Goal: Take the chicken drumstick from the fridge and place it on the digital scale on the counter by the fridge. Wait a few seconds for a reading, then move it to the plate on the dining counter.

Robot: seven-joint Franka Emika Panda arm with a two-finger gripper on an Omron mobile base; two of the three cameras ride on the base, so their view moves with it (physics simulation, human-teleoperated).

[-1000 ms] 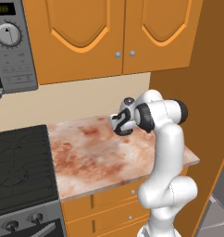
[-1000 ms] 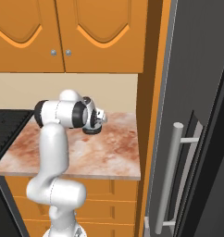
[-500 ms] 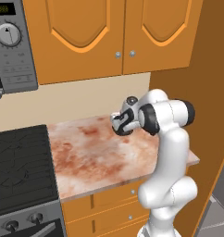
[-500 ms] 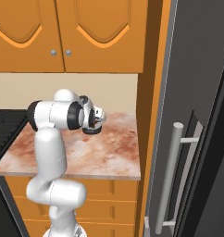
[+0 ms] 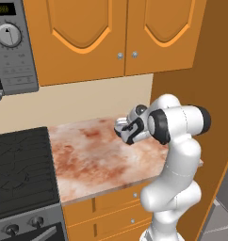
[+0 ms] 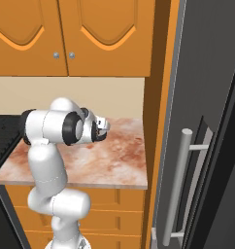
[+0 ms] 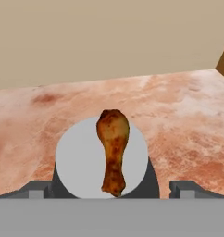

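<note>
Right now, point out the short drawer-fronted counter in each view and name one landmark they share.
Left base view: the counter lies mid-frame, between the stove and the arm.
Right base view: centre-left, behind the arm.
Hand view: its marbled top spans the middle, under the digital scale.
Shared landmark: the beige wall behind it.

The arm (image 5: 179, 141) has swung further round over the counter (image 5: 97, 160), its elbow drawn back toward the base since a second ago. The gripper (image 5: 123, 129) has shifted slightly along with it.
</note>
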